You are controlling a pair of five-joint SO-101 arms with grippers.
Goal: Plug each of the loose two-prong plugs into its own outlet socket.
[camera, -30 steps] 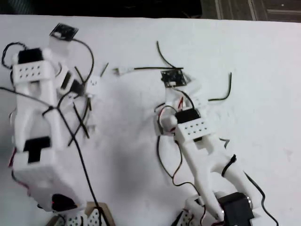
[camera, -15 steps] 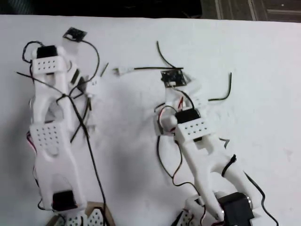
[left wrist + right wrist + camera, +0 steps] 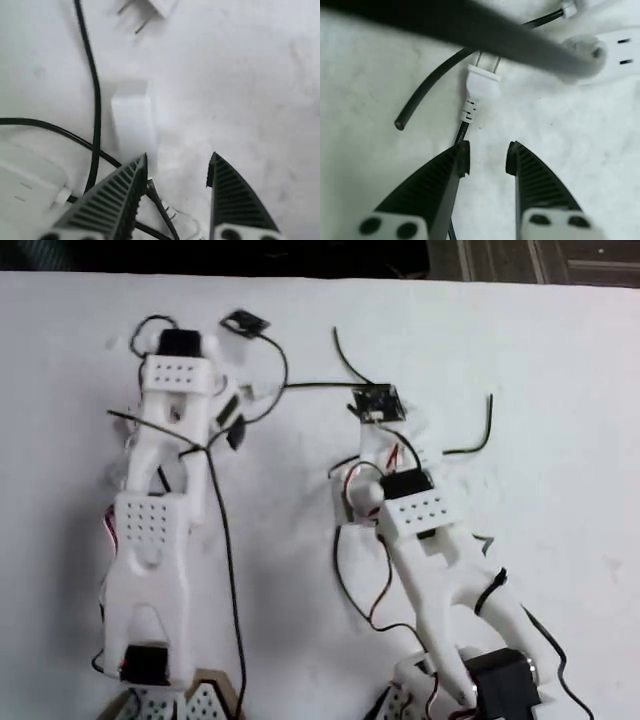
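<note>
My left gripper (image 3: 177, 160) is open just above the table, beside a small white block (image 3: 131, 125). A white two-prong plug (image 3: 155, 7) lies beyond it, and a white outlet (image 3: 25, 185) with two slots sits beside the near finger. My right gripper (image 3: 487, 150) is open right behind another white two-prong plug (image 3: 482, 82), whose black cord (image 3: 461, 131) runs back past one finger. Its prongs point away, toward a white outlet socket (image 3: 615, 50) off to the side. From above, a white plug (image 3: 262, 392) lies between the two arms.
Loose black cable pieces lie at the far middle (image 3: 345, 355) and far right (image 3: 480, 430). A cut cable end (image 3: 400, 122) rests near the right gripper's plug. A thick black cable (image 3: 92, 100) crosses the table by the left gripper. Open white table spreads to the right (image 3: 560, 490).
The left arm has swung from the table's far left edge toward the middle and stretched out, covering the outlet it stood beside. The right arm has barely shifted.
</note>
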